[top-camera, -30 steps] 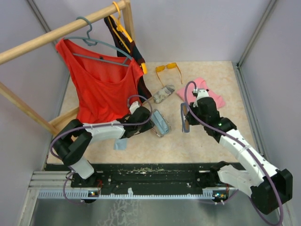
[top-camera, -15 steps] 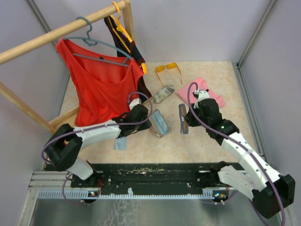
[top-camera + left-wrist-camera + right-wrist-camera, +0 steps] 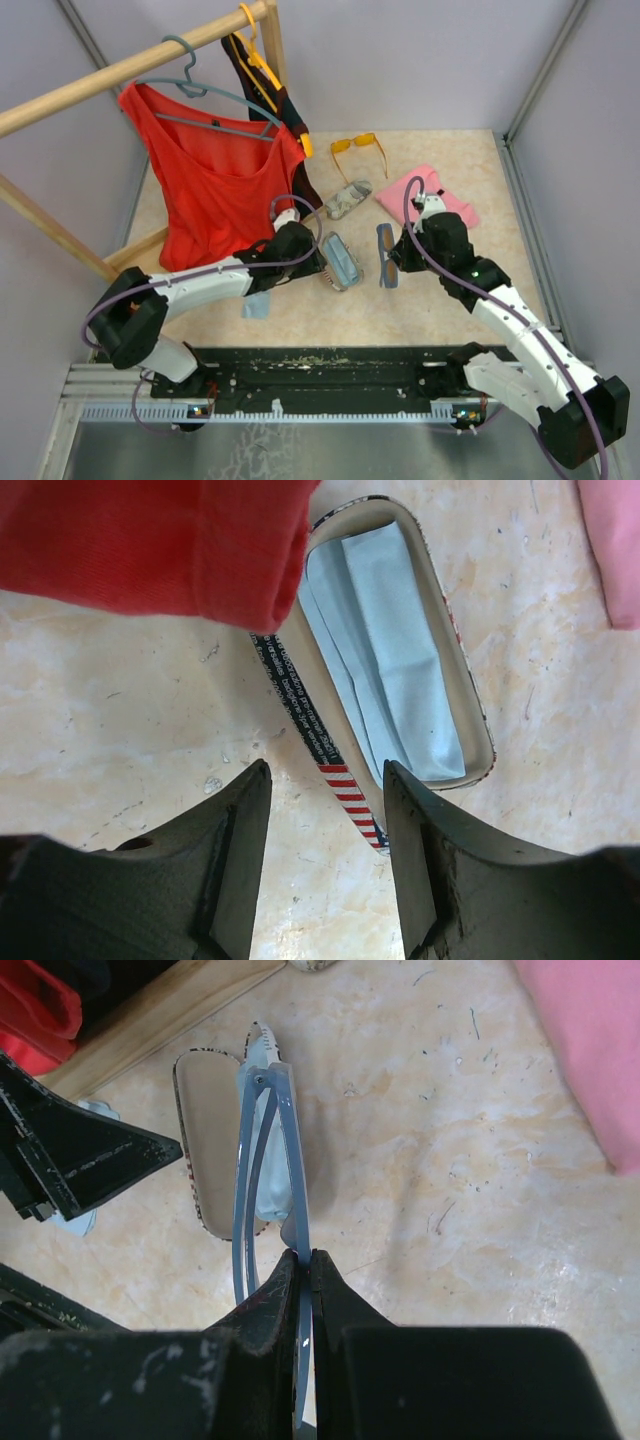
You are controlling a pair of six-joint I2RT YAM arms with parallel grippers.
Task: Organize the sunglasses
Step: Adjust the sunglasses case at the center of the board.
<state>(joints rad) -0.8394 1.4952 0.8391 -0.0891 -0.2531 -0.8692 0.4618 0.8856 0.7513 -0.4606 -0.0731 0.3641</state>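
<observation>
Greyish-lilac sunglasses (image 3: 384, 252), pinched folded in the tightly closed right gripper (image 3: 305, 1257), are hanging still just right of the open patterned case (image 3: 320, 745) for stowing, which the left gripper (image 3: 325, 780), jaws widening and empty, is straddling, while the orange pair (image 3: 358, 148) is lying far back.

There are two pairs of sunglasses, an orange pair (image 3: 358, 148) and a greyish-lilac pair (image 3: 385, 240), and two patterned cases, an open case (image 3: 340, 261) and a far case (image 3: 348, 199). Two light-blue cloths show, a cased cloth (image 3: 385, 650) and a loose cloth (image 3: 257, 306), plus one pink cloth (image 3: 428, 195), one red top (image 3: 215, 190) and one dark garment (image 3: 285, 105).
</observation>
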